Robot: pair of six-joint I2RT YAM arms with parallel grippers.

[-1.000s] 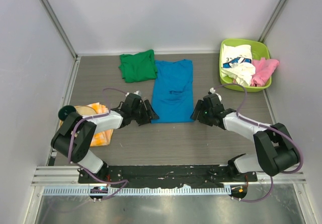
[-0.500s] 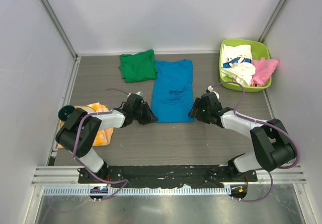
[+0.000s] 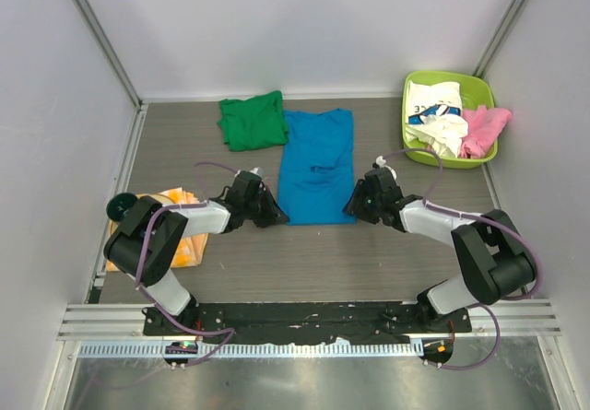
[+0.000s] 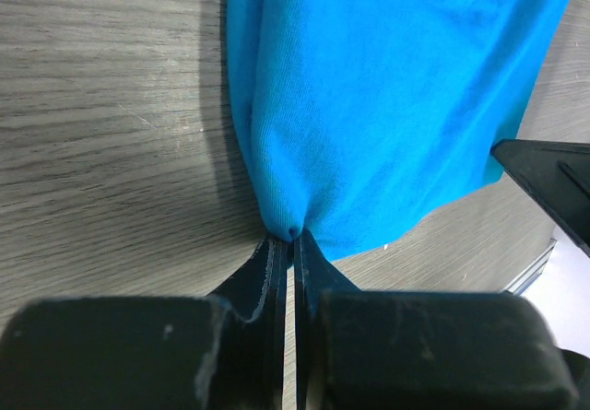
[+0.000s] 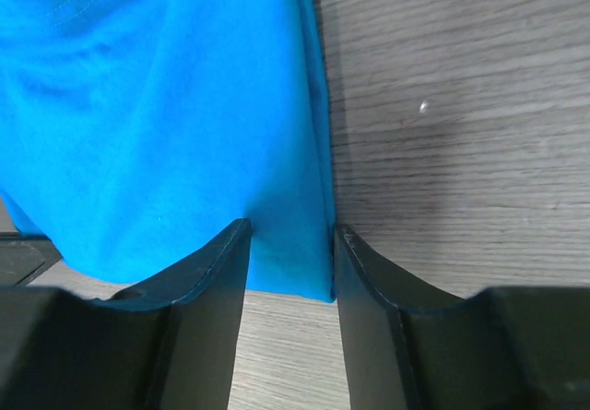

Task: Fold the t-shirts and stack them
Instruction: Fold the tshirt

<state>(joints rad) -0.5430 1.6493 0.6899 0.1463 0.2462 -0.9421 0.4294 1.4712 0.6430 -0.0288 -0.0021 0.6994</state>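
The bright blue t-shirt (image 3: 318, 166) lies flat in a long strip mid-table. My left gripper (image 3: 274, 212) is shut on its near-left corner, and in the left wrist view the blue cloth (image 4: 387, 87) bunches into the pinched fingertips (image 4: 293, 237). At the near-right corner my right gripper (image 3: 353, 205) stands open, its fingers astride the blue hem (image 5: 157, 106) with a gap between them (image 5: 290, 230). A folded green t-shirt (image 3: 252, 121) lies at the blue shirt's far left. A white printed t-shirt (image 3: 435, 111) and a pink t-shirt (image 3: 484, 126) sit in the basket.
A lime-green basket (image 3: 472, 77) stands at the far right corner. An orange-yellow checked cloth (image 3: 184, 235) lies by the left arm near the left edge. Grey walls enclose the table on three sides.
The left jaws have closed onto the blue shirt's near-left corner. The right gripper has edged left onto the near-right corner and its jaws have narrowed.
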